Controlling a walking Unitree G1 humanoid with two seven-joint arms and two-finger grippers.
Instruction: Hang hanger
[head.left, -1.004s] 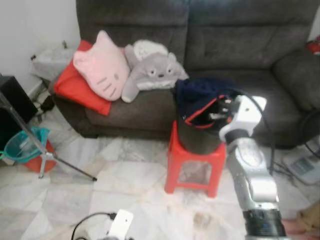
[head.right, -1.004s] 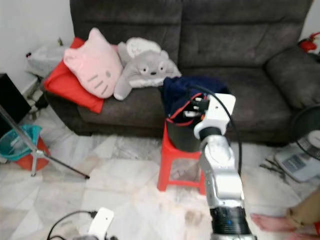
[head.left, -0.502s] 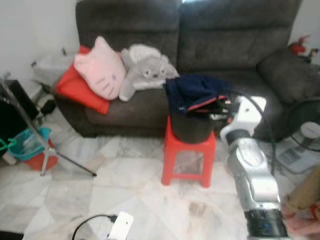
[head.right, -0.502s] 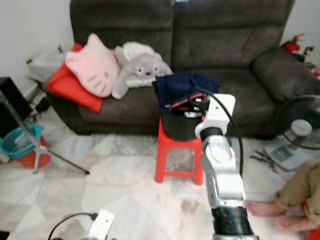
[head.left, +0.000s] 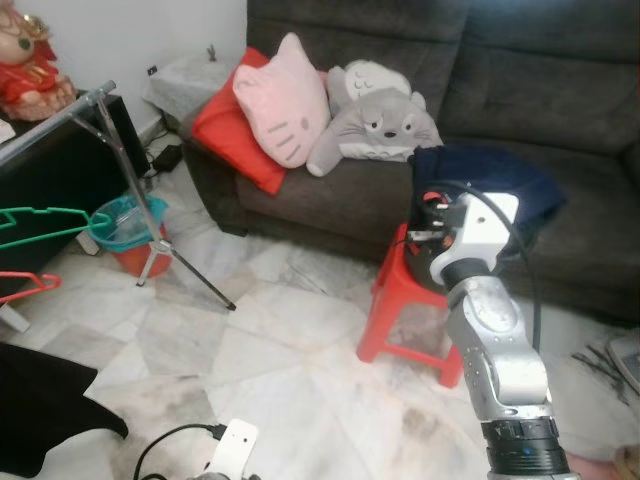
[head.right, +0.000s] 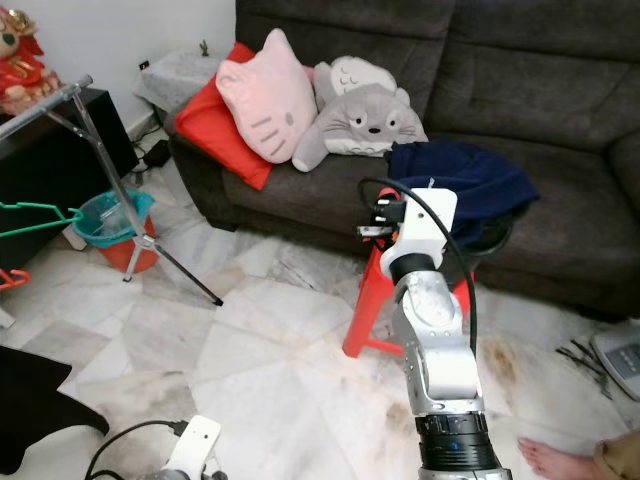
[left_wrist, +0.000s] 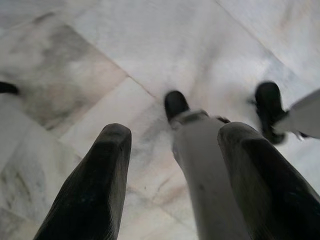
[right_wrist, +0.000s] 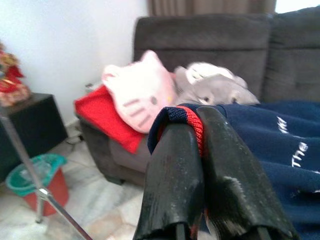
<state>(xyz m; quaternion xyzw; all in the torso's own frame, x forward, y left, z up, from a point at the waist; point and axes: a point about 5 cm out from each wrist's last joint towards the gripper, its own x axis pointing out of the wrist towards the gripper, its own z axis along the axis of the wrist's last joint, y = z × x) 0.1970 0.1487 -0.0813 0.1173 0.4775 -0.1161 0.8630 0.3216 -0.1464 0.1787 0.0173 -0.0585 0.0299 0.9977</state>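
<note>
A green hanger (head.left: 40, 225) and a red hanger (head.left: 25, 290) hang at the far left below the metal rack bar (head.left: 60, 115). A navy garment (head.left: 490, 180) with red trim is draped over a black bucket (head.right: 492, 240) on a red stool (head.left: 395, 310). My right gripper (right_wrist: 192, 117) is raised in front of that bucket, shut on the garment's red-trimmed edge (right_wrist: 192, 125); the eye views show the right gripper (head.left: 432, 215) at the bucket's near rim. My left gripper (left_wrist: 172, 150) hangs low over the marble floor, open, with nothing between its fingers (left_wrist: 100, 185).
A dark sofa (head.left: 560, 70) holds a pink cat pillow (head.left: 283, 100), a grey plush (head.left: 375, 120) and a red cushion (head.left: 225, 125). The rack's tripod leg (head.left: 190, 270) slants across the floor beside a teal basket (head.left: 125, 220). Black cloth (head.left: 40, 410) lies lower left. A person's foot (head.right: 548, 460) rests lower right.
The camera has swung left, so the rack and its hangers have come into view and the sofa has shifted right. My right gripper stays on the navy garment.
</note>
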